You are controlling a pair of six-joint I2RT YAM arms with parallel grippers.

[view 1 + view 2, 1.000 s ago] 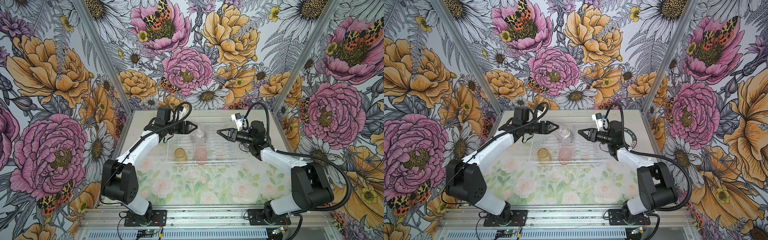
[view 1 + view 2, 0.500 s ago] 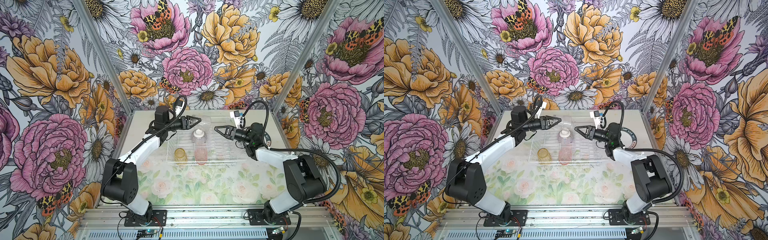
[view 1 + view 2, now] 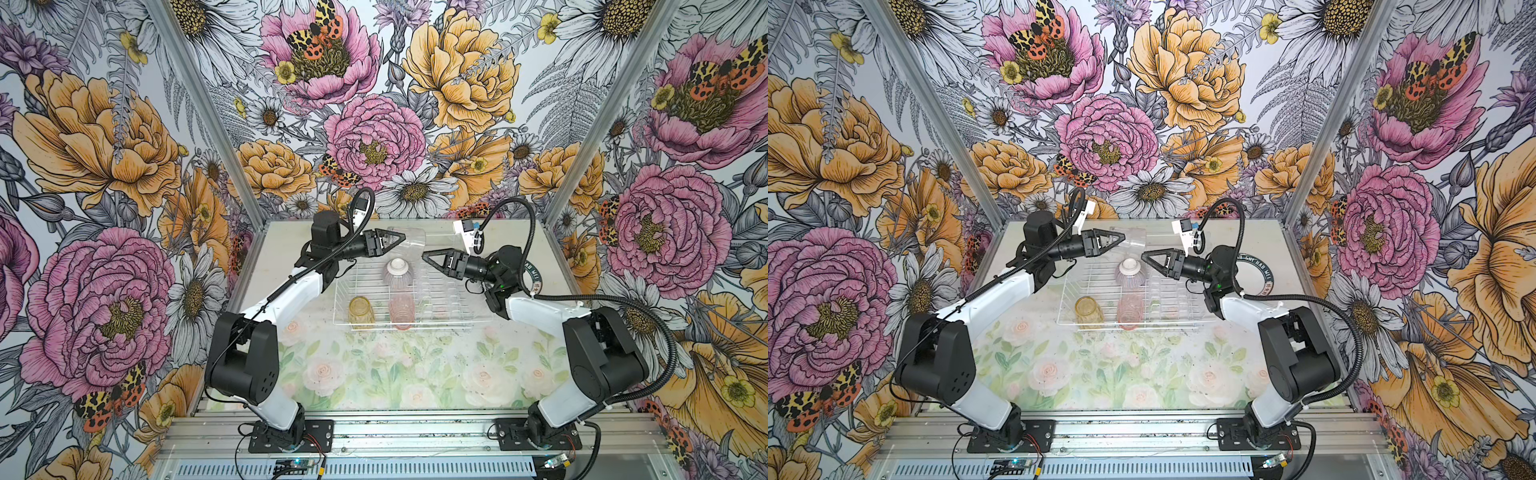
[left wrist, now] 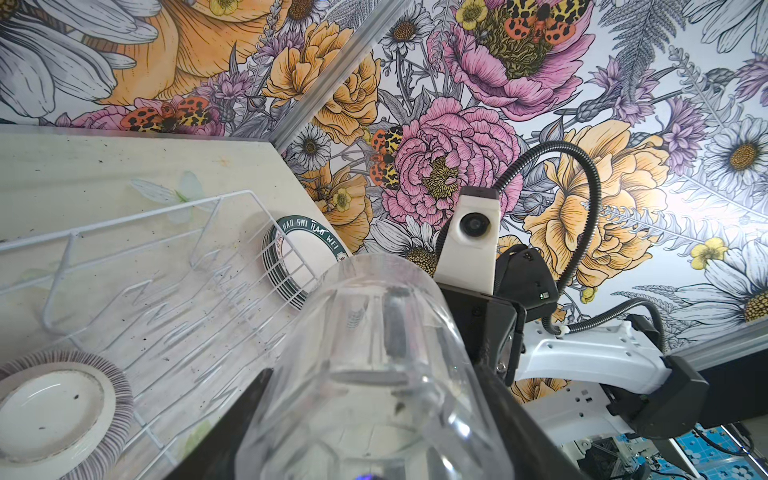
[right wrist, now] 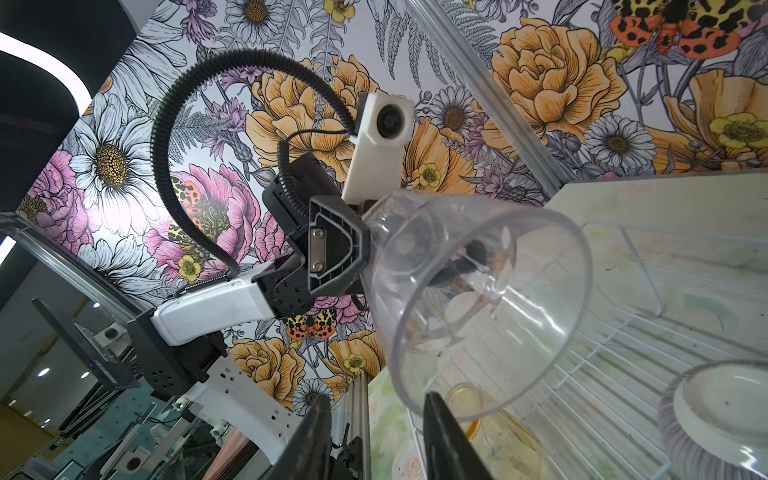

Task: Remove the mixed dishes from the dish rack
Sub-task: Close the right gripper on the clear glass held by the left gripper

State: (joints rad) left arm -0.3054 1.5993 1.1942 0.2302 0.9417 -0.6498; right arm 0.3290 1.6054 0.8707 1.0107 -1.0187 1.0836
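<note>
- Left pincer [image 3: 398, 239] is clamped on the base end of the clear glass [image 3: 412, 243], which is held on its side in the air above the far edge of the dish rack [image 3: 440, 327].
- Right pincer [image 3: 427, 254] is seen with its jaws partly apart at the open mouth of the glass. In the right wrist view the rim lies just by the fingertips [image 5: 440, 440], and no grip on it can be made out.
- A handover of the glass from left to right is judged to be the step in hand.
- Next, the rim is to be taken squarely between the right jaws before the left hold is let go. The smooth wall is likely slippery, so a slip is to be guarded against.
- An upturned striped bowl [image 3: 397, 272], a yellow glass [image 3: 360, 311] and a pink glass [image 3: 402, 311] are seen in the rack, and a stack of plates [image 4: 307, 253] lies outside it, beside its right end.
</note>
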